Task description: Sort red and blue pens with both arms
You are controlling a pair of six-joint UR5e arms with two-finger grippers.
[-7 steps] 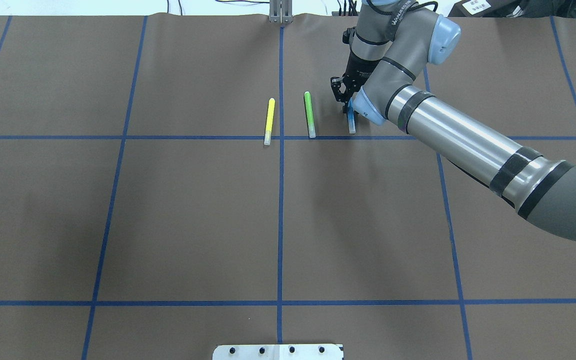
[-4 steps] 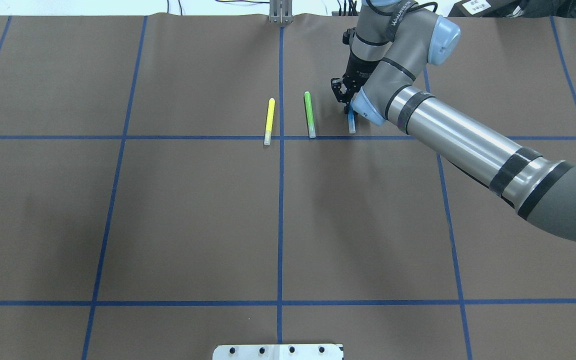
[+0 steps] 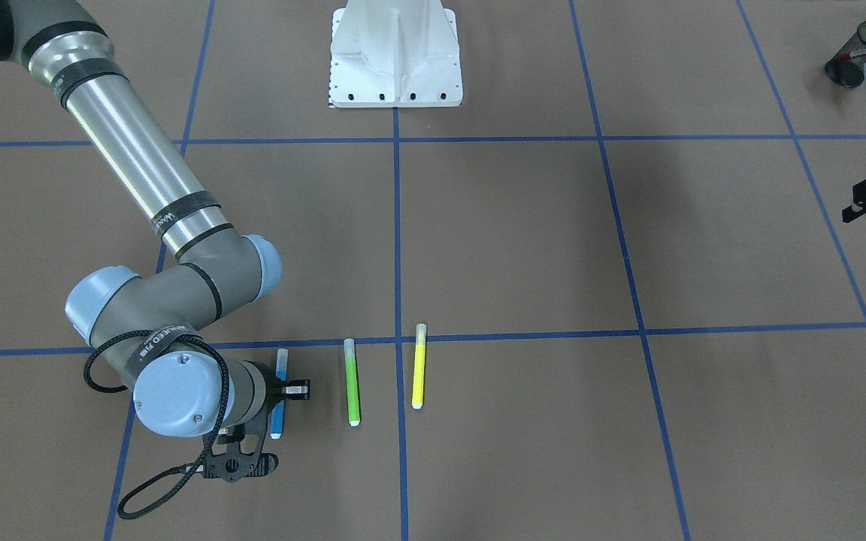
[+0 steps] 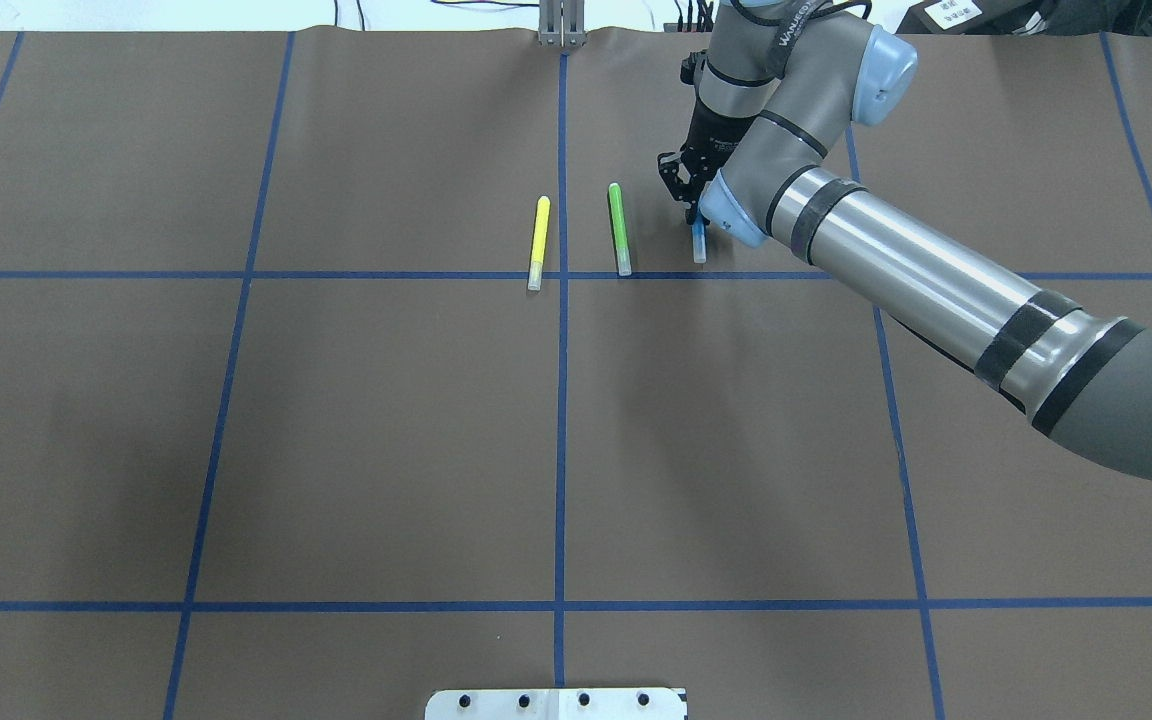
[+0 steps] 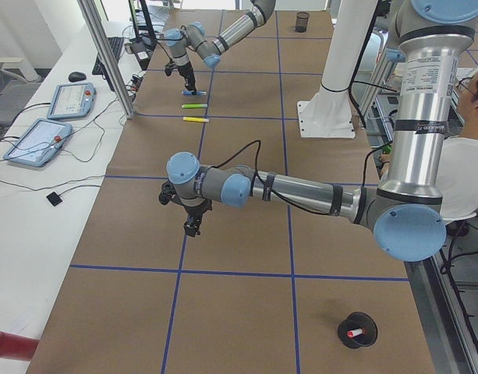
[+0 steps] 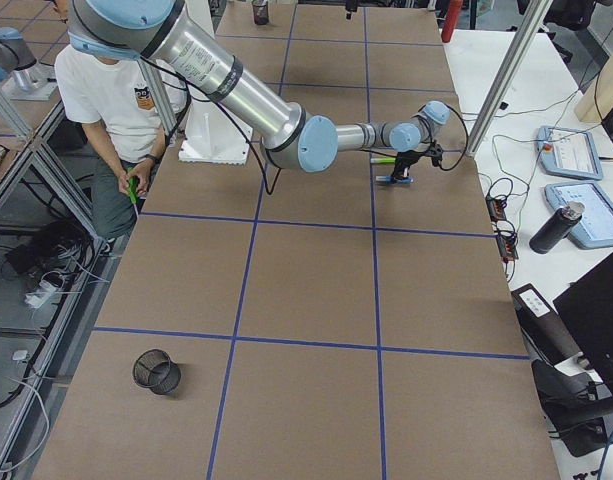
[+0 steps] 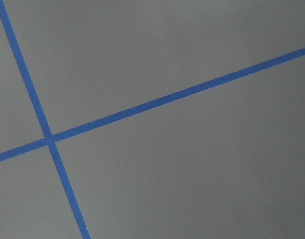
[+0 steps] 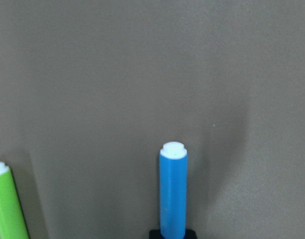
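Brown-covered table (image 4: 386, 430), ruled into squares by blue tape lines (image 4: 560, 450). Item one: blue pen (image 8: 173, 194), with a blue barrel, white end and pale clear cap. It is the last of a row of three pens, all laid along the 12-to-6 line of the overhead view with caps toward 6 o'clock, just short of a cross line of tape. It sits at 3 o'clock of the green pen (image 4: 619, 225), which has the yellow pen (image 4: 538, 240) at its 9 o'clock; the pens are near one another and none touch. Right gripper (image 3: 281, 392): pointed down, fingers pinched on the blue pen around its middle; whether the pen is clear of the table cannot be told. Right arm (image 4: 896, 260): enters the overhead view at 4 o'clock and stretches to the table's far side. Item two: red pen (image 5: 352, 333), only its red-and-white top showing, stands in a black mesh cup (image 5: 359, 329) at 5 o'clock of the left side view. Second mesh cup (image 6: 156, 371): at the table's opposite end. Left arm (image 5: 301, 191): reaches high over the table, well apart from the pens. Left gripper (image 5: 192, 229): hangs pointed down over a tape line; its fingers are spread. White pedestal base (image 3: 395, 56): at 12 o'clock of the front-facing view. Person in a white shirt (image 6: 116, 85): beside the table.
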